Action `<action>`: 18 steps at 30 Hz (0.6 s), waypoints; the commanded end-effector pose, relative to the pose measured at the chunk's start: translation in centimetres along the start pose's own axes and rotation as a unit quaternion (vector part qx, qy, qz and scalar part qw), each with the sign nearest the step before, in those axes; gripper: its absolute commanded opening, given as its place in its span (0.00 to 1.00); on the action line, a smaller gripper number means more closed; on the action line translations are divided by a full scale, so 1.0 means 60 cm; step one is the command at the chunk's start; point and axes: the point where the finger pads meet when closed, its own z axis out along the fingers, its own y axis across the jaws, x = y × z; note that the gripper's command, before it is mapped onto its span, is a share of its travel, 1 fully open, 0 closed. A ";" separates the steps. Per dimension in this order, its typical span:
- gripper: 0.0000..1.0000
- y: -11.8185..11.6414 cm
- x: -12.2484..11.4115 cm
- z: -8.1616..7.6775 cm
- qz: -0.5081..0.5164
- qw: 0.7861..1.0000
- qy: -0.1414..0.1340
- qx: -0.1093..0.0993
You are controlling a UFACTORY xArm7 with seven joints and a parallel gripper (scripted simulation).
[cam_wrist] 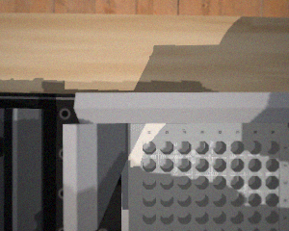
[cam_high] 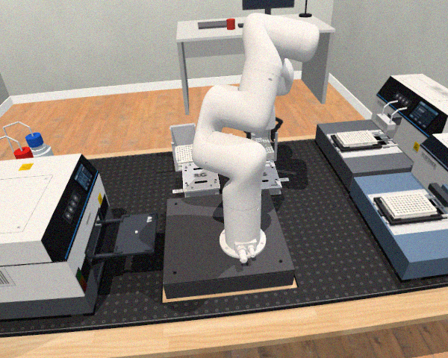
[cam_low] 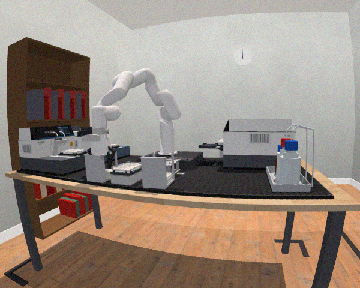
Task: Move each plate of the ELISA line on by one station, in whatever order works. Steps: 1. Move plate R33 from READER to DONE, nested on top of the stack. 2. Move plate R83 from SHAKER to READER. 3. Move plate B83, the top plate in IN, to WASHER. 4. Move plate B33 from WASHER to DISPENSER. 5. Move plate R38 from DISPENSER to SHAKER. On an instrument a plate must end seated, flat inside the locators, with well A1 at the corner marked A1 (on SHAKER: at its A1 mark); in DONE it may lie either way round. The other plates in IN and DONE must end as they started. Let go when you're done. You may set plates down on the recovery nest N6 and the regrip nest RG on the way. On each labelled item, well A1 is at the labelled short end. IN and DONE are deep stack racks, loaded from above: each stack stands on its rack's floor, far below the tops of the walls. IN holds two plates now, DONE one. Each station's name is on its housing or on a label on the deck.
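My gripper (cam_low: 103,153) is open and empty at the top of the tall white stack rack (cam_low: 95,168) at the far side of the deck. In the top view the arm hides it. The wrist view looks down into this rack: a white well plate (cam_wrist: 202,178) lies flat inside, below the rack's wall (cam_wrist: 169,107), and no finger touches it. The reader's pull-out tray (cam_high: 134,235) (cam_low: 210,144) holds no plate. A plate (cam_low: 126,168) sits on the low station between the two racks. One plate (cam_high: 357,137) sits on the grey instrument and one plate (cam_high: 408,203) on the blue one.
The second stack rack (cam_high: 181,143) (cam_low: 156,171) holds a plate. The RG nest (cam_high: 198,179) lies in front of it. The big reader housing (cam_high: 19,215) fills the left. A bottle stand (cam_low: 288,167) is at the deck's corner.
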 end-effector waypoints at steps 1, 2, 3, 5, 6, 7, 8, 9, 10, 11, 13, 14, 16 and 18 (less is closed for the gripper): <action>1.00 0.001 0.002 -0.011 0.000 1.000 0.002 -0.001; 1.00 0.001 0.002 -0.013 0.000 1.000 0.002 -0.001; 1.00 0.001 0.002 -0.015 0.000 1.000 0.002 -0.001; 1.00 0.001 0.002 -0.019 0.000 1.000 0.002 -0.001; 1.00 0.001 0.002 -0.022 0.000 1.000 0.002 -0.001; 1.00 0.001 0.002 -0.024 0.000 1.000 0.002 -0.001; 1.00 0.001 0.002 -0.026 0.000 1.000 0.002 -0.001; 1.00 0.001 0.002 -0.028 0.000 1.000 0.002 -0.001; 1.00 0.001 0.002 -0.031 0.000 1.000 0.002 -0.001; 1.00 0.001 0.002 -0.033 0.000 1.000 0.002 -0.001; 1.00 0.001 0.002 -0.037 0.000 1.000 0.002 -0.001; 1.00 0.001 0.002 -0.037 0.000 1.000 0.002 -0.001; 1.00 0.001 0.002 -0.039 0.000 1.000 0.002 -0.001; 1.00 0.001 0.002 -0.044 0.000 1.000 0.002 -0.001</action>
